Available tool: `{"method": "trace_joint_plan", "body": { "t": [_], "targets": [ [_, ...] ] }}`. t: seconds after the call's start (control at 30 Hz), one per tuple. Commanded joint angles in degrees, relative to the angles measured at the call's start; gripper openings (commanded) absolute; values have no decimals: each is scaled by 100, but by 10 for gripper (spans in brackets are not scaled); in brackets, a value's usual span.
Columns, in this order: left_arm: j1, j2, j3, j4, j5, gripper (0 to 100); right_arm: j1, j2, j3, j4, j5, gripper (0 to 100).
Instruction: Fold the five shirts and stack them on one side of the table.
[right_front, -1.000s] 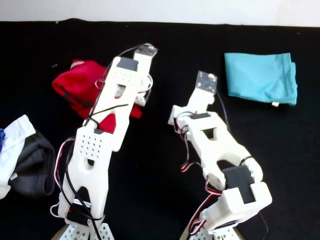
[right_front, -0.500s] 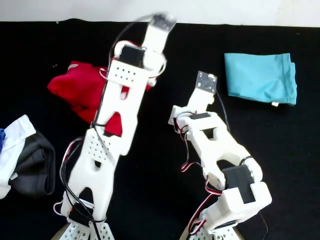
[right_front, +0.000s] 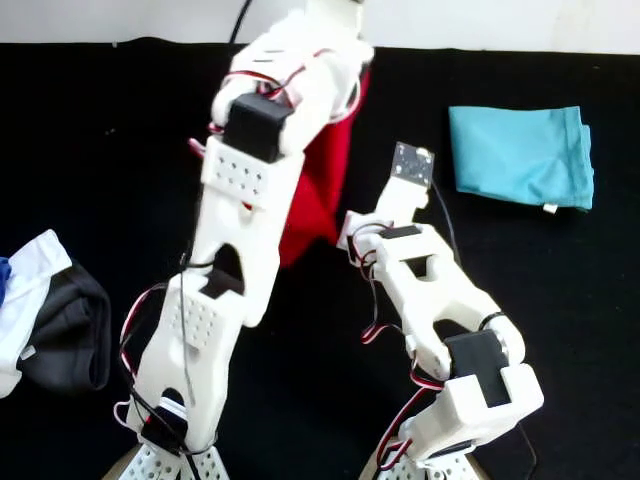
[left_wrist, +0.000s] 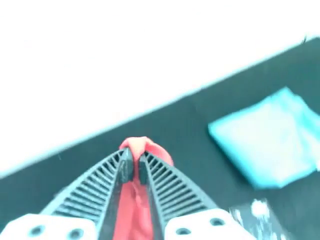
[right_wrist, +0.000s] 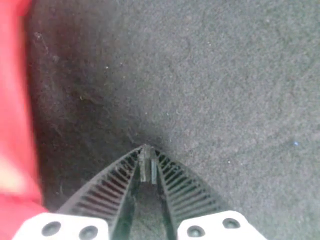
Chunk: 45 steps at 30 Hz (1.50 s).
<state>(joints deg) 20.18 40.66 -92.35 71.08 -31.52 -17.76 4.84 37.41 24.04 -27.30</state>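
Your left fingers (left_wrist: 169, 186) are clenched on the red shirt (right_front: 322, 185). In the left wrist view the tips pinch a fold of red cloth, a bulge of it pokes out past the tips, and more runs back between the fingers.

From the high view, your left arm (right_front: 238, 235) is raised and stretched toward the far edge of the surface (right_front: 560, 330), its upper end up against the white wall (right_front: 500, 20). The red shirt hangs down from the top of that arm as a long, narrow drape. Its lower end sits near the base of the right arm's wrist. Can't tell whether the hem touches the surface.

Your right fingers (right_wrist: 116, 186) are closed tip to tip with nothing between them. They point down at bare black surface. The red shirt shows as a strip along one edge of the right wrist view, beside the fingers and apart from them. The right arm (right_front: 432, 290) is bent low, mid-surface.

The teal shirt (right_front: 520, 155) lies folded flat at the far right, close beside the right arm but clear of the left.

At the left edge there's a loose pile: a white shirt (right_front: 30, 285) on top of a dark shirt (right_front: 72, 335), with a bit of blue cloth (right_front: 3, 277) just at the frame edge. All unfolded, well apart from the teal shirt.
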Motion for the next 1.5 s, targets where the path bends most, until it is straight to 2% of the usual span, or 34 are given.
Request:
{"method": "trace_joint_plan", "body": {
  "t": [0.0,0.1,0.17,0.3,0.47,0.7,0.83,0.93,1.1,1.17,1.47],
  "targets": [
    [48,-699,-233,-905,-571,8,66,-31,-66,-84,-62,7],
    [-22,-901,-224,-1310,-949,8,66,-31,-66,-84,-62,7],
    [-251,-919,-198,-1169,-1020,8,66,-31,-66,-84,-62,7],
    [-989,-505,-189,-44,-993,8,66,-31,-66,-84,-62,9],
    [-1780,673,-224,1407,-993,8,66,-31,-66,-84,-62,9],
    [-2615,1710,-242,1943,-993,8,57,-31,-66,-84,-53,11],
    [-3187,1736,-242,2303,-976,8,-48,-31,-66,-84,-53,90],
    [-3767,1631,-242,2488,-308,8,-66,-31,-66,-84,-53,140],
    [-4611,1349,-242,2910,1881,8,-66,-31,-66,-84,-53,142],
    [-4778,1297,-242,2998,2470,8,-66,-31,-66,-84,-53,142],
    [-4919,1068,-233,3024,2593,8,-66,-84,-22,-48,-53,142]
  ]
}}
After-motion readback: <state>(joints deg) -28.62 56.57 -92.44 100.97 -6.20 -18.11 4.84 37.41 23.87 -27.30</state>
